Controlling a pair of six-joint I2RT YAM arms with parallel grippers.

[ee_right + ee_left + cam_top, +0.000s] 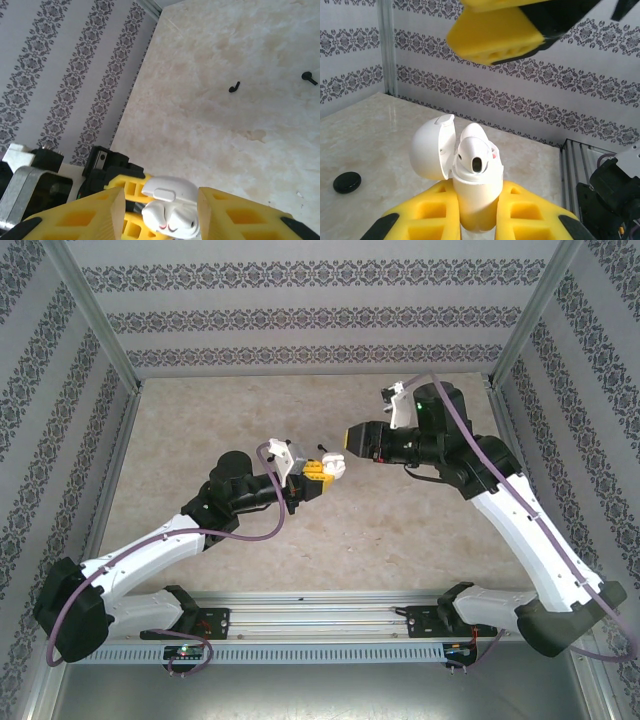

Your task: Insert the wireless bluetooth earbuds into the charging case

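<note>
My left gripper [318, 476] [476, 205] is shut on the body of the white charging case [334, 466] [475, 195] and holds it above the table, lid [432, 147] swung open. Two white rounded bud shapes [172, 220] sit in its top. My right gripper [347, 445] [161, 212] is open, one yellow finger on each side of the case without pinching it; one of its fingers [495, 32] hangs over the case in the left wrist view. Two tiny black stemmed earbuds [234, 87] [309, 77] lie loose on the table beyond.
A black round disc [347, 182] lies on the marble tabletop [230, 420] to the left of the case in the left wrist view. Patterned walls and metal frame posts [386, 47] close in the table's back and sides. A small black speck [320, 448] lies just behind the case.
</note>
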